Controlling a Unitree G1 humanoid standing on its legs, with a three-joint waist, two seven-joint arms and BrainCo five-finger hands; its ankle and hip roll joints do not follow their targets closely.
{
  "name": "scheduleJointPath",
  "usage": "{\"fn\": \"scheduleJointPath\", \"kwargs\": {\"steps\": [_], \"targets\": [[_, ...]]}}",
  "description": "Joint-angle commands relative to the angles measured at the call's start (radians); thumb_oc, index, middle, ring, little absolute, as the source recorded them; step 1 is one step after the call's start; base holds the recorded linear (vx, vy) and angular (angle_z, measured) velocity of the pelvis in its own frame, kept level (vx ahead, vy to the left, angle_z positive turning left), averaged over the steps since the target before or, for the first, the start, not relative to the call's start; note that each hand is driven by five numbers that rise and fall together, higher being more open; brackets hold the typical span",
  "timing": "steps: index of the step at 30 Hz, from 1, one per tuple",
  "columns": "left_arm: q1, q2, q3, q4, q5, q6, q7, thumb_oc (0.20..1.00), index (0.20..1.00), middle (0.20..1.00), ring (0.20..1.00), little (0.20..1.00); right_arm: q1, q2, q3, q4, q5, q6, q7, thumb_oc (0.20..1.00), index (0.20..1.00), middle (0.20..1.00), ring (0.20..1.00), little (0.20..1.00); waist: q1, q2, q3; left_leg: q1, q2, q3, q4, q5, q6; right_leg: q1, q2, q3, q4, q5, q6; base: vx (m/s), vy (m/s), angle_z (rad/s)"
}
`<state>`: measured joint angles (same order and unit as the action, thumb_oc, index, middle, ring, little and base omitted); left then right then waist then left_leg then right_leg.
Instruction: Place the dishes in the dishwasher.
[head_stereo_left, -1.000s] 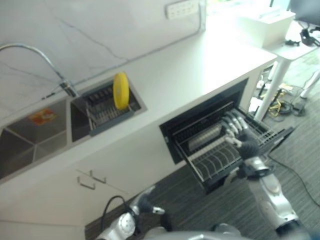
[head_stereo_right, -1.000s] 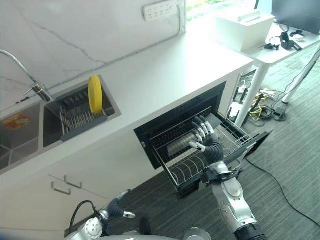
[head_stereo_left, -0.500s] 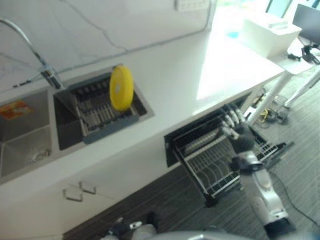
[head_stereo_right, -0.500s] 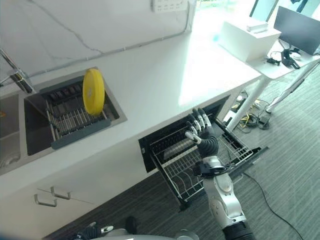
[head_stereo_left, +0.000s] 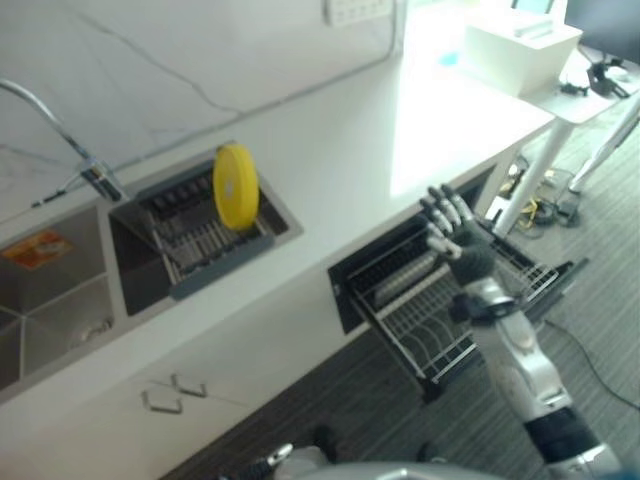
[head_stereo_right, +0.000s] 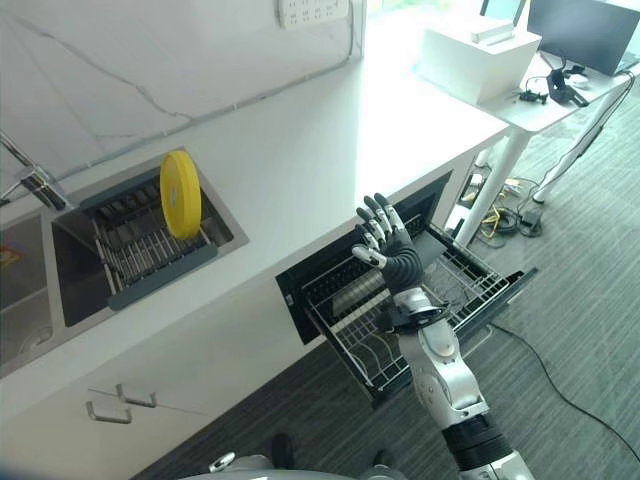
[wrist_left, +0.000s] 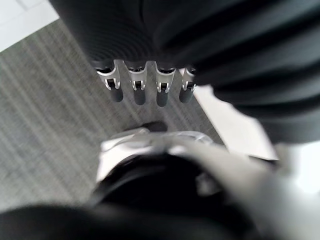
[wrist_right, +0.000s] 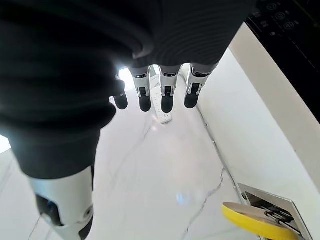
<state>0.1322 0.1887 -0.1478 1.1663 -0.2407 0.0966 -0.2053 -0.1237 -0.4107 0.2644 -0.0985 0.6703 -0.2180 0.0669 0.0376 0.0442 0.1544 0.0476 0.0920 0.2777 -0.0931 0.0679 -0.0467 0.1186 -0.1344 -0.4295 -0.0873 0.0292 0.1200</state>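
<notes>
A yellow plate (head_stereo_left: 235, 186) stands on edge in the dark drying rack (head_stereo_left: 205, 243) set in the sink, also seen as the plate (head_stereo_right: 180, 194) and the plate (wrist_right: 255, 221). The dishwasher's wire rack (head_stereo_left: 448, 318) is pulled out under the white counter and holds no dishes. My right hand (head_stereo_left: 455, 240) is raised above the rack near the counter edge, fingers (wrist_right: 167, 95) straight and spread, holding nothing. My left hand's fingers (wrist_left: 137, 90) hang straight and relaxed over grey carpet, empty.
A white counter (head_stereo_left: 380, 140) runs along the wall with a tap (head_stereo_left: 95, 170) and a second sink basin (head_stereo_left: 50, 300) at the left. A white box (head_stereo_left: 520, 45) sits on a side table at the far right. The open dishwasher door (head_stereo_right: 500, 300) juts over the carpet.
My right hand has lifted off the dishwasher rack and now stands up above it by the counter edge. The camera has shifted, so the whole scene sits differently.
</notes>
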Motion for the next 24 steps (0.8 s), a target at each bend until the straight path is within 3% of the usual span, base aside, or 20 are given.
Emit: {"fn": "scheduleJointPath", "kwargs": {"steps": [1, 5, 14, 24], "targets": [[-0.004, 0.004, -0.025, 0.084, -0.048, 0.089, -0.027, 1.0, 1.0, 1.0, 1.0, 1.0, -0.051, 0.016, -0.014, -0.084, 0.016, -0.007, 0.038, 1.0, 1.0, 1.0, 1.0, 1.0, 0.038, -0.038, -0.036, -0.027, 0.008, -0.017, 0.02, -0.082, 0.001, -0.01, -0.072, -0.047, 0.131, -0.131, 0.04, 0.09, -0.009, 0.2], [0.007, -0.012, 0.005, 0.142, -0.04, 0.167, -0.057, 1.0, 1.0, 1.0, 1.0, 1.0, -0.175, 0.029, -0.013, -0.051, 0.043, 0.04, 0.004, 1.0, 1.0, 1.0, 1.0, 1.0, 0.079, -0.045, -0.048, -0.023, 0.007, -0.04, 0.015, -0.085, -0.013, 0.014, -0.076, -0.081, 0.086, -0.107, 0.044, 0.11, 0.003, 0.26], [0.024, 0.006, -0.023, 0.164, 0.04, 0.189, -0.079, 1.0, 1.0, 1.0, 1.0, 1.0, -0.389, 0.061, 0.031, 0.033, 0.029, 0.175, -0.048, 1.0, 1.0, 1.0, 1.0, 1.0, 0.148, -0.043, -0.048, -0.026, 0.006, -0.07, 0.013, -0.08, -0.025, 0.042, -0.084, -0.122, 0.074, -0.106, 0.046, 0.11, 0.054, 0.16], [0.044, 0.049, -0.042, 0.139, 0.08, 0.184, -0.11, 1.0, 1.0, 1.0, 1.0, 1.0, -0.598, 0.064, -0.01, 0.205, 0.049, 0.162, -0.112, 1.0, 1.0, 1.0, 1.0, 1.0, 0.22, -0.05, -0.041, -0.042, -0.004, -0.111, 0.014, -0.072, -0.021, 0.068, -0.097, -0.16, 0.093, -0.119, 0.053, 0.09, 0.06, 0.12]]}}
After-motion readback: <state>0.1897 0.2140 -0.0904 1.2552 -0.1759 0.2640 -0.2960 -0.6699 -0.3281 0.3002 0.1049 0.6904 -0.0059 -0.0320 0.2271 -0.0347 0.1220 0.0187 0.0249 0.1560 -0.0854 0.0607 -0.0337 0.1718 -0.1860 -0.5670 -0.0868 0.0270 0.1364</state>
